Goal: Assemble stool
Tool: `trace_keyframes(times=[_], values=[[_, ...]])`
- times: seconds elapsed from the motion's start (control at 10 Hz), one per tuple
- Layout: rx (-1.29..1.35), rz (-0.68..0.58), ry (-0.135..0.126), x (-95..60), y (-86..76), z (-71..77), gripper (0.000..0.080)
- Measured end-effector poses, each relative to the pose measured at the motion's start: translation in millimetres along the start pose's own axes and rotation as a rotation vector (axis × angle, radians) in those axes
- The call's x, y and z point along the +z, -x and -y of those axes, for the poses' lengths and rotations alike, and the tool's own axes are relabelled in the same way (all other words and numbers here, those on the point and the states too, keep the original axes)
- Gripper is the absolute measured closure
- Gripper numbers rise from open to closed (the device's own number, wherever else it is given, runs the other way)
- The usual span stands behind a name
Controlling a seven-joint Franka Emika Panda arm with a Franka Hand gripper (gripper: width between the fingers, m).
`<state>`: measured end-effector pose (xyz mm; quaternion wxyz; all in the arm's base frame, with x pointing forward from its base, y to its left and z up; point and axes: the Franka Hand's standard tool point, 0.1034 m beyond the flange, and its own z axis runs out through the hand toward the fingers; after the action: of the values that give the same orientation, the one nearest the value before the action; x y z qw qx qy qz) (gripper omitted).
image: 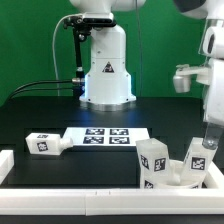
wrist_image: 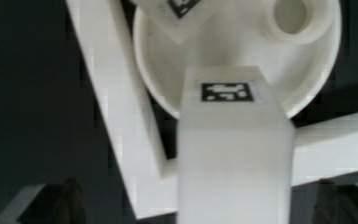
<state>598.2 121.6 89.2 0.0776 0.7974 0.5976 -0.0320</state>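
The white round seat lies at the exterior view's right, against the border rail; it also shows there. One chunky white leg stands upright on it. A second leg, with a marker tag, stands beside it. My gripper hangs over this second leg. In the wrist view the gripper straddles that leg. The dark fingers stand well apart from its sides, so the gripper is open. A third leg lies loose on the table at the exterior view's left.
The marker board lies flat in the middle of the black table. White border rails run along the front and the left edge; one also crosses the wrist view. The robot base stands at the back.
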Motion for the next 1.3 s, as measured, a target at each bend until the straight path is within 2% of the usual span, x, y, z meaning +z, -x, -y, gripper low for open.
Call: trace_keyframes(times=[0.2,0.3,0.4,0.5,0.6,0.7,1.0,1.1,1.2,1.3], values=[[0.007,0.003,-0.002,14.0,4.2,3.0,0.0151],[0.018,-0.003,0.011,21.8,0.1,3.1,0.0151],[0.02,-0.002,0.011,26.7,-0.6,4.2,0.0151],[0.024,-0.002,0.012,25.3,0.8,2.8,0.0151],[0.029,-0.002,0.011,26.0,1.5,2.8,0.0259],[0.038,-0.001,0.01,26.4,1.9,2.8,0.0449],[0.106,-0.003,0.009,26.6,3.1,2.1,0.0465],[0.2,0.006,-0.003,26.0,6.1,-0.3,0.0465],[0.278,0.035,-0.037,23.5,13.1,-13.1,0.0465],[0.415,0.055,-0.056,21.4,16.0,-24.5,0.0465]])
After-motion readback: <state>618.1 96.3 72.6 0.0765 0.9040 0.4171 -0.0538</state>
